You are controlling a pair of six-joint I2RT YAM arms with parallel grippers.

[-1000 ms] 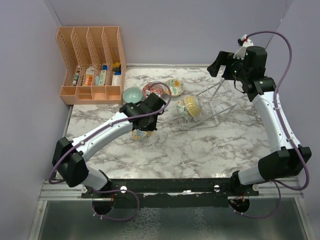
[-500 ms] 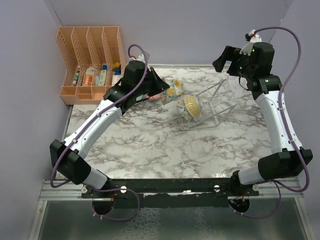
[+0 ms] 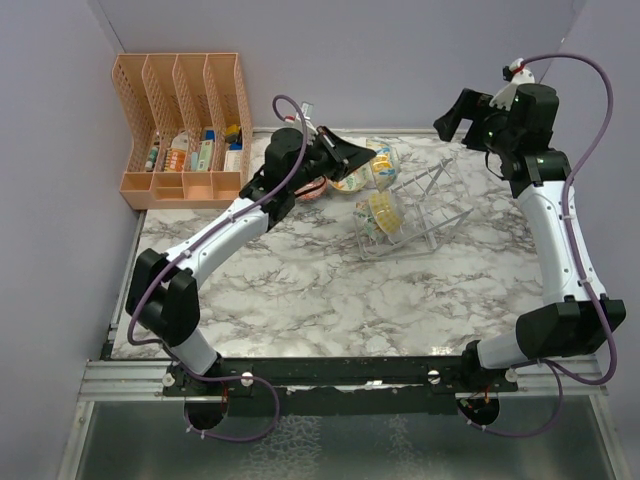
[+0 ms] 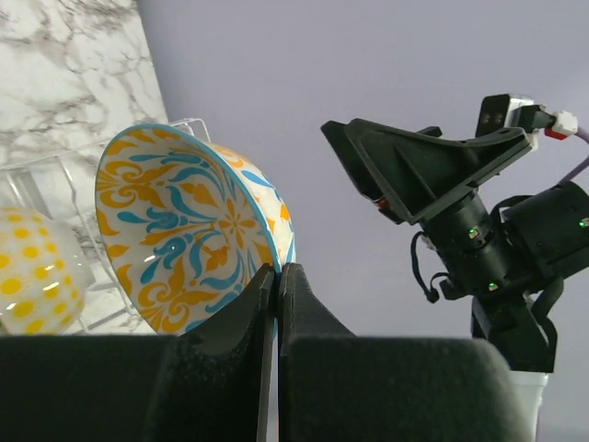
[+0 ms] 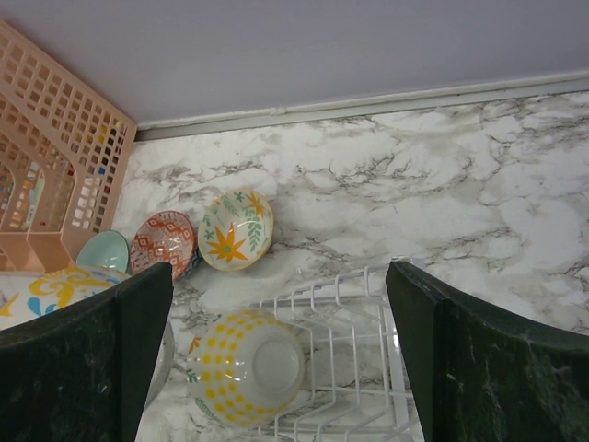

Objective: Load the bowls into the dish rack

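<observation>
My left gripper is shut on the rim of an orange-and-blue patterned bowl, holding it tilted in the air at the back left end of the dish rack. A yellow-dotted bowl lies in the rack's left end. On the table behind it lie a flower-patterned bowl, a red-patterned bowl and a pale teal bowl. High above the rack's back right, my right gripper hangs open and empty, looking down on the rack.
An orange slotted organizer with small items stands at the back left corner. Purple walls close in the back and both sides. My left arm stretches diagonally across the table's left half.
The left arm has swung from the table's middle front up and to the right, carrying the patterned bowl to the rack's back left end. The right gripper has drifted slightly right.
</observation>
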